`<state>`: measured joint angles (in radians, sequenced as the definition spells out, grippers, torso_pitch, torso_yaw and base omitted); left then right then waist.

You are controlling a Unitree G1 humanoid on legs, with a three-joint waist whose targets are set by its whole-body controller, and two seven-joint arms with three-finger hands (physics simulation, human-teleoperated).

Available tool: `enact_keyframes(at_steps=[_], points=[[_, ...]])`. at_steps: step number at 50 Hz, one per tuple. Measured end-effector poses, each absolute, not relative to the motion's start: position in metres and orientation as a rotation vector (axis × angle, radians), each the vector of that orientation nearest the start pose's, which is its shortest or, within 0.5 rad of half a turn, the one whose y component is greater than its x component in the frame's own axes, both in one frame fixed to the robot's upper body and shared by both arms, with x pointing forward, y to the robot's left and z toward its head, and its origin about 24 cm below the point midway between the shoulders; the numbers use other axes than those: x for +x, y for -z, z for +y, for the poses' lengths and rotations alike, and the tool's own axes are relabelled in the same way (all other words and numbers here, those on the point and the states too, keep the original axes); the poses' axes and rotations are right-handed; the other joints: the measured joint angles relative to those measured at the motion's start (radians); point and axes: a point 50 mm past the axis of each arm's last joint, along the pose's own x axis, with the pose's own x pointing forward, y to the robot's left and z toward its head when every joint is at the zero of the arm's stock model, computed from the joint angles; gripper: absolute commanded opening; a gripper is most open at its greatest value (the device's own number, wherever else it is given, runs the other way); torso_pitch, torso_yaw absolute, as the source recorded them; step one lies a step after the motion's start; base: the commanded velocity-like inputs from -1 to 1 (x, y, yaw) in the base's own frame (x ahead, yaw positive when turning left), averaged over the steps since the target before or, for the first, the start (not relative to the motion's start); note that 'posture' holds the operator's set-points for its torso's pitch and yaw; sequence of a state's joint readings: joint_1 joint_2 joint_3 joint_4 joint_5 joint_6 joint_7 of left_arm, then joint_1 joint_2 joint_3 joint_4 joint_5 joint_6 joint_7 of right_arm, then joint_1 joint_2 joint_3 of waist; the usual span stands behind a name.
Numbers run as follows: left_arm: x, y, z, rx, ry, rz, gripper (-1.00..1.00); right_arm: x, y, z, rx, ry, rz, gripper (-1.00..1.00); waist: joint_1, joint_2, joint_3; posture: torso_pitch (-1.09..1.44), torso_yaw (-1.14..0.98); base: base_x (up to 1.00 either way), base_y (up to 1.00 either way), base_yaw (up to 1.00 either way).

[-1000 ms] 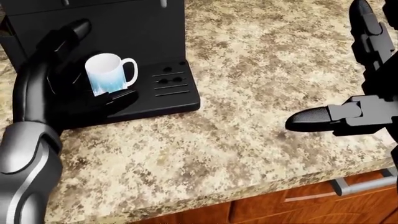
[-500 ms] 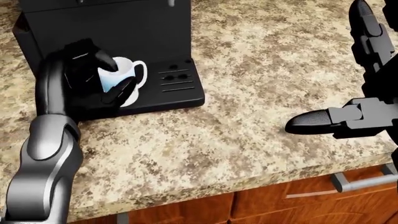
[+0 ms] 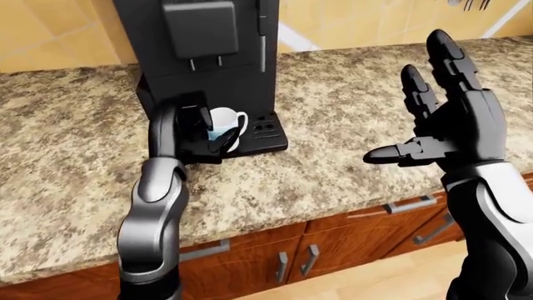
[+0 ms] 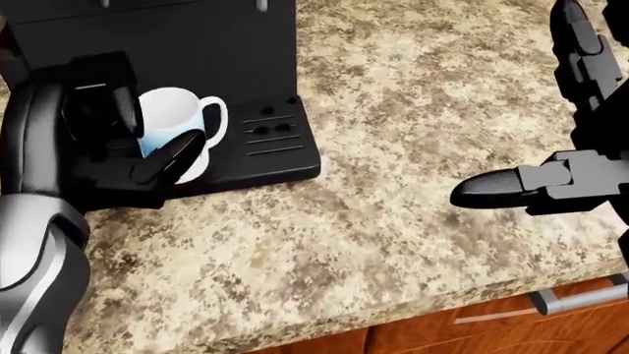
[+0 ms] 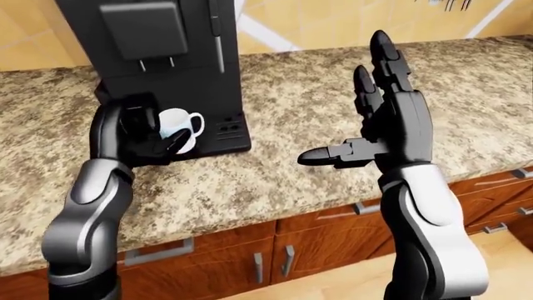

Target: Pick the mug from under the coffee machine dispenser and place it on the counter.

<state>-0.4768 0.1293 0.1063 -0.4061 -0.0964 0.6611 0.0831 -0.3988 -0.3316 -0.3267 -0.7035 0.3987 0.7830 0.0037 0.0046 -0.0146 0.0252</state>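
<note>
A white mug point(image 4: 186, 110) with a blue lower band sits on the drip tray of a black coffee machine point(image 3: 208, 50), under the dispenser, with its handle to the right. My left hand point(image 4: 147, 140) is closed round the mug's left side. Its fingers point(image 4: 103, 103) are at that side and the thumb point(image 4: 169, 158) lies across the lower body. I cannot tell whether the mug is off the tray. It also shows in the left-eye view point(image 3: 227, 122). My right hand point(image 3: 425, 125) is open and empty, raised over the counter at the right.
The speckled granite counter point(image 4: 393, 221) spreads to the right of and below the machine in the head view. Its edge runs along the bottom, with wooden cabinet doors and metal handles point(image 3: 308, 256) beneath. The machine's body stands close above the mug.
My left hand has come from beside the mug to close round it. The view has shifted slightly. The right hand has not moved.
</note>
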Motion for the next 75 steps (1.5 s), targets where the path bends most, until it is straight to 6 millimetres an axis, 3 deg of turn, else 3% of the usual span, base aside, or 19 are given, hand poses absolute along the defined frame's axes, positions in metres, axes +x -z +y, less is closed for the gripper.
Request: enact_keyframes(at_steps=[5,14,25,39,75], points=[[0.288,-0.205,0.166,0.021,-0.048,-0.223,-1.00,0.248,-0.242,-0.200,-0.022,-0.049,-0.369,1.00,-0.001,0.002,0.002,0.00,0.00,0.00,0.00,0.00],[0.274,-0.195,0.189,0.026,-0.111,-0.193,-1.00,0.248,-0.242,-0.199,-0.027,-0.051,-0.368,1.00,0.000,0.002,0.009,0.00,0.00,0.00,0.00,0.00],[0.263,-0.210,0.212,0.034,-0.177,-0.241,-1.00,0.247,-0.247,-0.201,-0.031,-0.047,-0.375,1.00,0.000,0.006,0.011,0.00,0.00,0.00,0.00,0.00],[0.257,-0.206,0.249,0.037,-0.288,-0.224,-1.00,0.245,-0.251,-0.204,-0.033,-0.038,-0.385,1.00,0.003,0.009,0.016,0.00,0.00,0.00,0.00,0.00],[0.255,-0.198,0.290,0.057,-0.413,-0.213,-1.00,0.242,-0.261,-0.206,-0.040,-0.032,-0.409,1.00,-0.001,0.014,0.016,0.00,0.00,0.00,0.00,0.00]])
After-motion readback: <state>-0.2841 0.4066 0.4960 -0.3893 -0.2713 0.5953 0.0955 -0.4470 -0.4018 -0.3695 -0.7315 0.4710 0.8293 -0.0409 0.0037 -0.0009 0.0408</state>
